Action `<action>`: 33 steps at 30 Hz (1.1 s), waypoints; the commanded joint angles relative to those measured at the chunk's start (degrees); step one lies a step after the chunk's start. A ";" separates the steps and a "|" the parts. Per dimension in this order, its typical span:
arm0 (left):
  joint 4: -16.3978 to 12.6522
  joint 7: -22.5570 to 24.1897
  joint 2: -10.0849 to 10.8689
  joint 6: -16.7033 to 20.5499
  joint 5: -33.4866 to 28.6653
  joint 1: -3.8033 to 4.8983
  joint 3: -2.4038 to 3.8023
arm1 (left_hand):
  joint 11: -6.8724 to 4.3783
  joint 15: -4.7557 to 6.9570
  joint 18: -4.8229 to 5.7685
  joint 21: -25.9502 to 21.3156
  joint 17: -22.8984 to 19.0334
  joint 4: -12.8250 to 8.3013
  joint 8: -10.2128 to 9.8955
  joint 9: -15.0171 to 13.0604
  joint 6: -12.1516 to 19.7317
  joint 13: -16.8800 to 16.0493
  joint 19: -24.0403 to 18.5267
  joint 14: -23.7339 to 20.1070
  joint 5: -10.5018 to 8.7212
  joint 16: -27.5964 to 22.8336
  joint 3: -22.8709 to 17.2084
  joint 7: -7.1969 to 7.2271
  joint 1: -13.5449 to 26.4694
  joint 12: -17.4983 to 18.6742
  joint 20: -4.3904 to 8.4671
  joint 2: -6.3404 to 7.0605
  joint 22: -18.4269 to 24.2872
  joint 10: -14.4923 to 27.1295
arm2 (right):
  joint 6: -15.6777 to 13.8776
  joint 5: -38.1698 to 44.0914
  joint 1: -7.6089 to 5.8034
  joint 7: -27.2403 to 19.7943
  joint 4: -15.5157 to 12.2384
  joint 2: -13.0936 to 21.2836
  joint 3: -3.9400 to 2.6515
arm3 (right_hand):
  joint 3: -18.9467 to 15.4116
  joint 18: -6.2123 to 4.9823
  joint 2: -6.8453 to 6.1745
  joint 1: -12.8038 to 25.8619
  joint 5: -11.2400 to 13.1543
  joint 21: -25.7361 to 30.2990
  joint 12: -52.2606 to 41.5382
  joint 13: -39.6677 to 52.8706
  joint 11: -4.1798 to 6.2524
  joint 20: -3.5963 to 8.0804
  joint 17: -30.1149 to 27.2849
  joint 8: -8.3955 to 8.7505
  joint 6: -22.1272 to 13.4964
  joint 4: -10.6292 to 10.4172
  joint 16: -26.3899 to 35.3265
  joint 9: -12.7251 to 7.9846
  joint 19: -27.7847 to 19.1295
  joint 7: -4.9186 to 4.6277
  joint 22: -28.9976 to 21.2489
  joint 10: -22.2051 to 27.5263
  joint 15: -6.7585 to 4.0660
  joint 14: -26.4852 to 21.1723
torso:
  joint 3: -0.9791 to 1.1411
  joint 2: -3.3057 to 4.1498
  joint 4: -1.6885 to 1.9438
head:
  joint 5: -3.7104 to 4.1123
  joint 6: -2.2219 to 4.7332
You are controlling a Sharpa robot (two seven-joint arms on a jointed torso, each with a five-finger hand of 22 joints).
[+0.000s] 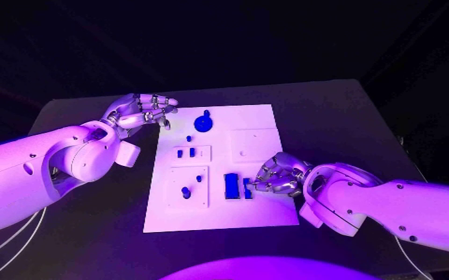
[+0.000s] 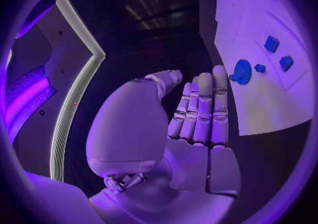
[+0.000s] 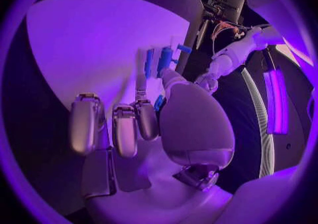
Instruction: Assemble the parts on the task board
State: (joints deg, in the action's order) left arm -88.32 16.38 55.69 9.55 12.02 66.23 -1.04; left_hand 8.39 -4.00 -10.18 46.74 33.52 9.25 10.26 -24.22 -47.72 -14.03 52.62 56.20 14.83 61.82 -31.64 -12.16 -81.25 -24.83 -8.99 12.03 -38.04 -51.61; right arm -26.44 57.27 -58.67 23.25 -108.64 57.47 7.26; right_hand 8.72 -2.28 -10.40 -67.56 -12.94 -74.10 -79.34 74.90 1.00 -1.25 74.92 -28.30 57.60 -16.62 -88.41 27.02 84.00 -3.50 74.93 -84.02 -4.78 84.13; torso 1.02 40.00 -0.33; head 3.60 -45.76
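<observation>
Head view. I am looking down on the task board point(image 1: 266, 212), a white plate lying in the middle of the black surface point(image 1: 355, 108). My right hand point(image 1: 277, 175) is moving over the board's near right part, fingers curled down beside a small blue part point(image 1: 247, 187) and a taller blue block point(image 1: 230, 185). I cannot tell from here whether the fingers are pinching the small part or only touching it. My left hand point(image 1: 140, 111) is hovering off the board's far left corner, fingers loosely apart and holding nothing. A round blue part point(image 1: 203, 122) is sitting near the far edge; further small blue pieces are sitting in the left-hand recessed panels.

Left wrist view. The left hand point(image 2: 199, 115) is showing a flat palm with straight fingers side by side, empty. The round blue part point(image 2: 241, 71) and two small blue pieces point(image 2: 278, 53) are lying on the board point(image 2: 265, 112) beyond it.

Right wrist view. The right hand point(image 3: 142, 123) is reaching its fingers toward upright blue parts point(image 3: 157, 60) on the board point(image 3: 86, 49); fingertip contact is hidden.

Judgement. I am judging the step in hand to be seating or picking up the small part beside the block. The next move is calling for a secure pinch, then careful alignment over its slot.
</observation>
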 commanded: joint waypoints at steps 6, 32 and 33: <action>1.94 3.09 -1.41 0.23 -1.85 -0.07 -0.03 | -0.04 -0.39 -0.32 -1.85 -0.31 2.05 0.22 -0.03 0.71 0.12 -0.43 -1.15 -0.30 0.13 1.98 0.12 2.51 -0.75 -0.81 0.95 1.06 0.77 | -4.13 -20.47 -3.40 -26.99 7.70 -0.41 -0.24 | -1.24 -2.96 1.31 -4.54 -0.54 16.98 8.89 4.31 -2.38 -2.06 6.37 2.12 -5.37 0.33 5.36 -0.49 -1.69 -2.38 7.07 4.47 2.27 2.85 | -0.90 -1.21 -0.17 | 0.31 1.77; 20.02 8.91 -13.96 6.73 -9.00 -1.19 0.00 | -8.39 4.00 10.18 -46.74 -33.52 -9.25 -10.26 24.22 47.72 14.03 -52.62 -56.20 -14.83 -61.82 31.64 12.16 30.16 24.83 8.99 -12.03 38.04 51.61 | -1.22 -37.00 -7.34 -43.46 39.69 -14.93 -2.04 | -8.72 2.28 10.40 17.66 12.94 74.10 79.34 -74.90 -1.00 1.25 -74.92 28.30 -57.60 16.62 88.41 -27.02 -84.00 3.50 -74.93 84.02 4.78 -84.13 | -1.60 -4.52 -0.28 | -1.46 9.01; 19.58 9.00 -13.90 7.30 -9.06 -1.28 0.02 | -8.39 4.00 10.18 -46.74 -33.52 -9.25 -10.26 24.22 47.72 14.03 -52.62 -56.20 -14.83 -61.82 31.64 12.16 32.05 24.83 8.99 -12.03 38.04 51.61 | -1.67 -37.54 -7.18 -43.71 39.13 -14.88 -2.18 | -8.72 2.28 10.40 19.48 12.94 74.10 79.34 -74.90 -1.00 1.25 -74.92 28.30 -57.60 16.62 88.41 -27.02 -84.00 3.50 -74.93 84.02 4.78 -84.13 | -1.56 -4.80 -0.24 | -1.60 9.17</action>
State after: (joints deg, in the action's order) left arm -68.14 25.14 41.89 15.70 2.87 65.02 -1.08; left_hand 4.47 -3.98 -3.82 1.87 6.47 7.03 4.27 -9.15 -19.11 -1.60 18.13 17.06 6.24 5.74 -8.99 -3.88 -66.85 -4.22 -7.23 4.56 -3.71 -21.58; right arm -26.86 20.73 -65.94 -19.94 -68.86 42.66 5.17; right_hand 10.88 -4.67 -5.09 -65.19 -4.05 -1.52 -4.29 6.29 -4.12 -6.15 11.99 -7.11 19.79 -6.20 -6.35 8.27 20.81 -5.12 15.79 -24.02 3.33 22.94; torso -0.63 35.78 -0.65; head 2.24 -36.86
